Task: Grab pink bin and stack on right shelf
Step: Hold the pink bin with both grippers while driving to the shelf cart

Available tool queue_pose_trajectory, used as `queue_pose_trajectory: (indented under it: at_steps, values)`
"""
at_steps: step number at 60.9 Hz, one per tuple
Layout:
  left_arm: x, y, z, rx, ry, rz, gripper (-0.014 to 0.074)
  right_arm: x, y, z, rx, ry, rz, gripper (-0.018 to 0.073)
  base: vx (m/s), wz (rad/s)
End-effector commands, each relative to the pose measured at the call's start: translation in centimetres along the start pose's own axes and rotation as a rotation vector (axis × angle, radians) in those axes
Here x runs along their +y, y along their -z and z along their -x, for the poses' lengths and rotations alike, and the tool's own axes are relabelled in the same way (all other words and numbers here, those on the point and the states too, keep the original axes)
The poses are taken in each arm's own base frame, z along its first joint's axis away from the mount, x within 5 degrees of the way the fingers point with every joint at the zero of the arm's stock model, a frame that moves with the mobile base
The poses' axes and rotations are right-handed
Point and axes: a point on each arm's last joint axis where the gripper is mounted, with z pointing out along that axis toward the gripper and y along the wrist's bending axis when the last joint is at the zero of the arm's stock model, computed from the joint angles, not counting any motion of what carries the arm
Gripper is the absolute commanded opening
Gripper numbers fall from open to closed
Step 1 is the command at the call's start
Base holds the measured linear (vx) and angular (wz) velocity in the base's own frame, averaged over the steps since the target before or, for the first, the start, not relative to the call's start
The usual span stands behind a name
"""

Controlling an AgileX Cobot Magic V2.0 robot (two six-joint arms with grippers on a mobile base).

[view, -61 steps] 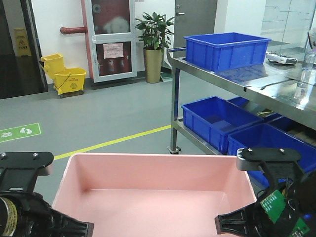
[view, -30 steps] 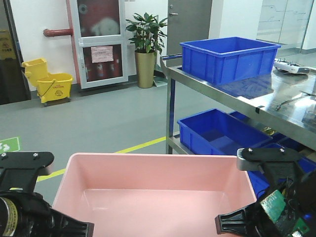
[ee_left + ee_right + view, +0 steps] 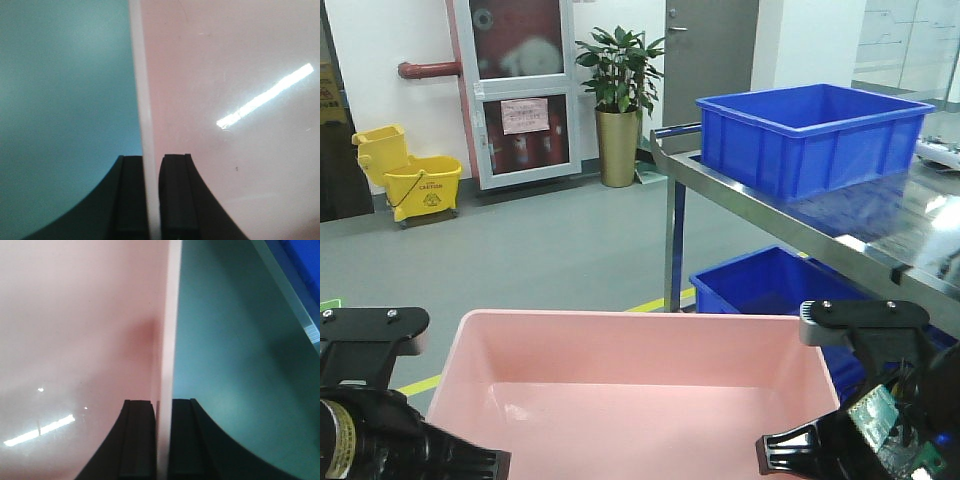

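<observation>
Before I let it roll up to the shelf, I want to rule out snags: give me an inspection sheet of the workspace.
Surface: shelf top shiny steel, partly bare.
Job's things: pink bin empty, held up, short of the shelf.
Clutter: blue crate on shelf top; second crate on a lower tier.
Grippers: left gripper and right gripper, jaws shut on the bin's side walls.
Cables: thin dark wires at the right gripper's wrist.
Surroundings: plant, mop bucket, yellow floor line.
</observation>
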Motion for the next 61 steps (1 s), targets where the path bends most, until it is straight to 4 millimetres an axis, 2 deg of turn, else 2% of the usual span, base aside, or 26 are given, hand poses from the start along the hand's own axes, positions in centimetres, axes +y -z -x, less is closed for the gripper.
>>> queue_pose_trajectory:
  at_steps: [1,34,61]
  values:
    - [-0.25,1.72,1.12,-0.110,-0.007,-0.055,-0.0006,-0.41,1.52,0.93,-0.101,0.024,-0.004,-0.0009,0.43,0.08]
    - [-0.25,1.72,1.12,-0.110,-0.007,-0.055,-0.0006,-0.41,1.52,0.93,-0.101,0.024,-0.004,-0.0009,0.39,-0.07]
    - [-0.24,1.72,1.13,-0.110,-0.008,-0.054,-0.0006,-0.41,1.52,0.93,-0.101,0.024,-0.004,-0.0009,0.28,-0.55]
